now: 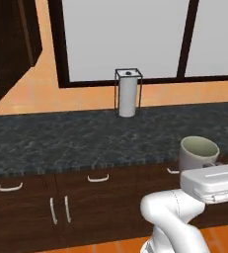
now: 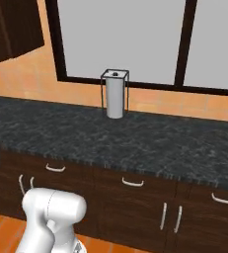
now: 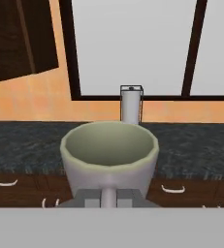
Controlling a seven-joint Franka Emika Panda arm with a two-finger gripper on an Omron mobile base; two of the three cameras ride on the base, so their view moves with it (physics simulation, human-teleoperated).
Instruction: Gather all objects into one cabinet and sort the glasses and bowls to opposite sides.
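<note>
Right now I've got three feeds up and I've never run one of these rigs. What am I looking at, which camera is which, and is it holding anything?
It is a white robot arm on a base that drives, in a simulated kitchen. Two pictures come from cameras on the base, behind the arm to its left and right; the third looks along the gripper. In front runs a dark speckled counter under a window, with a paper towel roll in a wire holder standing on it. The gripper holds the grey-beige cup upright in front of the counter, not on it. A dark wooden cabinet hangs at upper left.
</note>
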